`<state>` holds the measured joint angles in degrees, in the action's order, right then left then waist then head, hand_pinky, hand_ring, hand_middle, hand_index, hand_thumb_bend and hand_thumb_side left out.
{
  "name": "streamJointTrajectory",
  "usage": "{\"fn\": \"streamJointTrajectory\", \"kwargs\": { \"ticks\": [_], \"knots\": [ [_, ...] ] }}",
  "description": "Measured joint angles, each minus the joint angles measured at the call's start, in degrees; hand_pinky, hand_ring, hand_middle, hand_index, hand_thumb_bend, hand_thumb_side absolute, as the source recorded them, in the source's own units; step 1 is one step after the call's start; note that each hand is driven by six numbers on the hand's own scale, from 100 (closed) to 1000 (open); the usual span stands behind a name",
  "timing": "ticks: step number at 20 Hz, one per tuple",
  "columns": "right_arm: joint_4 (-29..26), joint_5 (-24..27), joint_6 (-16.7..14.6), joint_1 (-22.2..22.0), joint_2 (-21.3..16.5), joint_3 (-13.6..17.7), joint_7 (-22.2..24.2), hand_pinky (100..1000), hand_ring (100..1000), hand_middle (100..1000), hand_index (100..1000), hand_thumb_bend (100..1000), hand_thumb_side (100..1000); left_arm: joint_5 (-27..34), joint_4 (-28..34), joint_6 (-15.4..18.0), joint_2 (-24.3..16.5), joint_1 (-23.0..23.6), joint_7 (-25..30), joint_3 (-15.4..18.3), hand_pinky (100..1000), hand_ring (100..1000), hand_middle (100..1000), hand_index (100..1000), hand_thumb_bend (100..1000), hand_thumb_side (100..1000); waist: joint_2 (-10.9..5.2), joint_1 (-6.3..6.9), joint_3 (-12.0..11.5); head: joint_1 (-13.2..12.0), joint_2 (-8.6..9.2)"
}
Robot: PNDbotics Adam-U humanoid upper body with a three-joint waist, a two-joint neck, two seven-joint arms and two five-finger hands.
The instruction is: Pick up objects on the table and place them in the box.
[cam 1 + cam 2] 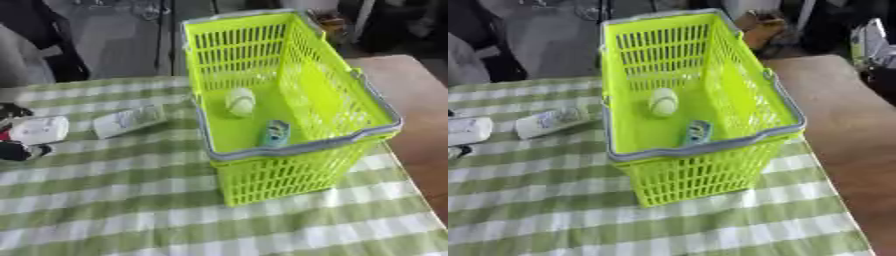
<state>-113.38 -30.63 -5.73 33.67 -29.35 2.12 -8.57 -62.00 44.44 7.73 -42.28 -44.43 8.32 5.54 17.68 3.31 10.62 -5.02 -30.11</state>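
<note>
A lime-green basket [289, 150] with a grey rim stands on the checked cloth, right of centre. Inside it lie a pale round ball [240, 101] and a small blue packet [276, 132]. Left of the basket a flat white and grey packet [129, 120] lies on the cloth. At the far left edge my left hand [17, 150] shows as black parts above and below a white cylindrical container [39, 130], curled round it. Most of that hand is cut off by the edge. My right hand shows in part at the right edge of the right eye view.
The green and white checked cloth [131, 210] covers the table in front and to the left. Bare brown tabletop [850, 130] runs along the right side. Dark clothing and chairs [52, 45] stand beyond the far edge.
</note>
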Motion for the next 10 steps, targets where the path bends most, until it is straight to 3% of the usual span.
{"fn": "streamJointTrajectory", "kwargs": {
  "ticks": [2,7,10],
  "knots": [
    [0.0,0.0,0.03,-0.1,-0.02,0.01,-0.1,596,604,652,779,198,591,0.81,-0.49,-0.13,-0.02,0.09,0.42,0.0,866,872,827,889,653,498,0.19,-0.04,0.06,-0.01,0.11],
    [0.0,0.0,0.08,-0.46,-0.02,0.16,-0.17,595,601,650,780,197,592,1.15,-0.65,-1.38,-0.09,0.11,-1.04,0.24,852,859,849,901,603,318,0.62,-0.2,0.68,-0.02,0.35],
    [0.0,0.0,0.1,-0.54,-0.02,0.31,-0.19,594,601,649,780,196,593,0.99,-0.64,-3.04,-0.09,0.12,-4.53,0.46,850,857,850,902,595,290,0.74,-0.26,0.79,-0.02,0.59]
  ]
}}
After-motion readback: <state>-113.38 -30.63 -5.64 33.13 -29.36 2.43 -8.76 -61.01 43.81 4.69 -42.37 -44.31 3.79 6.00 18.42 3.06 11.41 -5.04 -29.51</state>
